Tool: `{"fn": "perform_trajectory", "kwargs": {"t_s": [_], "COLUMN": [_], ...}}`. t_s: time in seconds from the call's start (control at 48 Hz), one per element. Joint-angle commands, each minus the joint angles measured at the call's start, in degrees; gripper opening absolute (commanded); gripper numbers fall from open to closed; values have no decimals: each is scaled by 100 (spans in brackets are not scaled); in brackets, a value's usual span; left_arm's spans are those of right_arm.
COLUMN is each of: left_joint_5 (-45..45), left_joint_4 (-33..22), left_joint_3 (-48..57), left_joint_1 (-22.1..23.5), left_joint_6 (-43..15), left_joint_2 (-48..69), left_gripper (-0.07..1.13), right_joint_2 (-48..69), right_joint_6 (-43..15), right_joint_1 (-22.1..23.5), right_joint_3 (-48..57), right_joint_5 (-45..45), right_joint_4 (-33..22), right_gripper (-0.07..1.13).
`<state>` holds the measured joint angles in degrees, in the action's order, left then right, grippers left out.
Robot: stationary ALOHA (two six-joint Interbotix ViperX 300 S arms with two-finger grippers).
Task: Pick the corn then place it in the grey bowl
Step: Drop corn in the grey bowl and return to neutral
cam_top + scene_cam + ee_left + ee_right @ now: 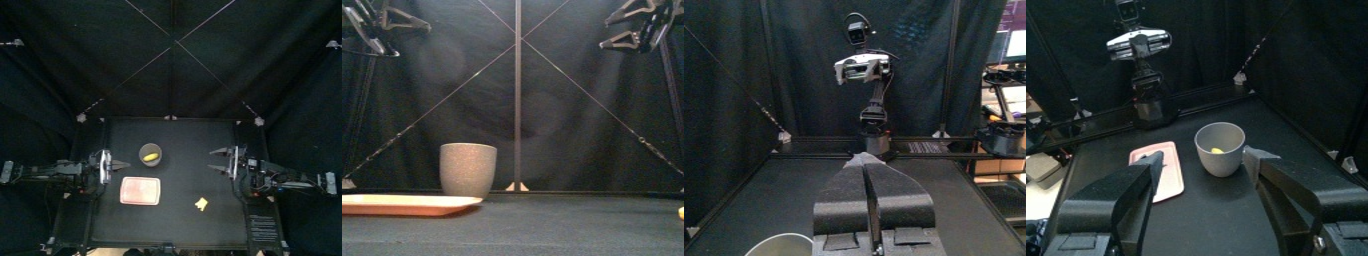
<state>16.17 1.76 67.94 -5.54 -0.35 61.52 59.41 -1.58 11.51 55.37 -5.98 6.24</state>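
Black table, grey cup beside pink tray, left jaws closed, right jaws apart

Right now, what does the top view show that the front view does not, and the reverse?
Only the top view: a yellow piece inside the grey speckled cup, and the small yellow toy whole on the table, right of the pink tray. Only the front view: the cup's tall speckled wall and the tray's low rim side-on. Both: cup and tray apart, cup farther back; the front view catches the toy only as a sliver at its right edge.
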Motion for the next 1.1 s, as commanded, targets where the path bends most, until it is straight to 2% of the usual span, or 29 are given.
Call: {"fn": "perform_trajectory", "kwargs": {"t_s": [0.021, 0.229, 0.542, 1.104], "left_joint_5": [62, 70, 70, 70], "left_joint_4": [9, 0, -185, -185], "left_joint_3": [-211, -211, -158, -132], "left_joint_1": [-35, -62, -97, -141], "left_joint_6": [0, 9, 0, 9], "left_joint_2": [0, 0, 0, 0], "left_gripper": [-4, -4, -4, -4], "right_joint_2": [9, 0, 18, 26], "right_joint_6": [9, 9, 9, 18], "right_joint_1": [-158, -290, -299, -272], "right_joint_3": [193, 439, 606, 756], "right_joint_5": [439, 905, 949, 949], "right_joint_4": [62, 53, 35, 18], "right_gripper": [97, 97, 97, 97]}}
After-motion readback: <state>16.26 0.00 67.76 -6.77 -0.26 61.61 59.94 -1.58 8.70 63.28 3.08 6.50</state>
